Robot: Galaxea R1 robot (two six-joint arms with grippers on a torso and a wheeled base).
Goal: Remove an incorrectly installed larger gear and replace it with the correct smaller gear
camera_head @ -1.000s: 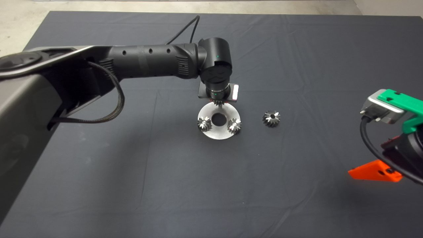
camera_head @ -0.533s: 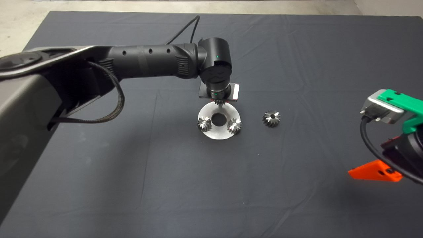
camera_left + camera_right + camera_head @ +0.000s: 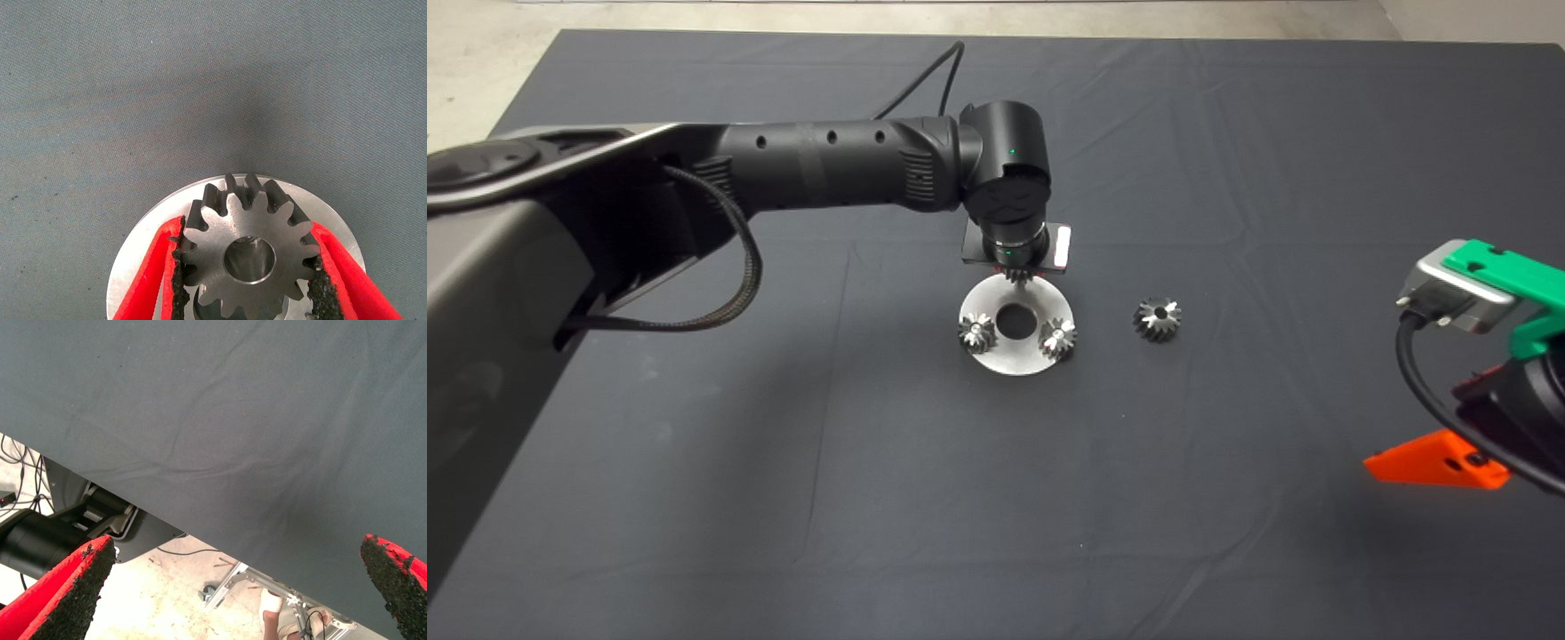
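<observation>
Small gear (image 3: pixel 249 257) gripped over the plate (image 3: pixel 133 253)
Left gripper (image 3: pixel 247 267) jaws clamped on toothed flanks; stiff, slick steel, probably heavy for its size.

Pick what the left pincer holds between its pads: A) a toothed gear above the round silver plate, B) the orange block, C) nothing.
A: the left wrist view shows the left pincer closed on the smaller gear above the round plate.
</observation>
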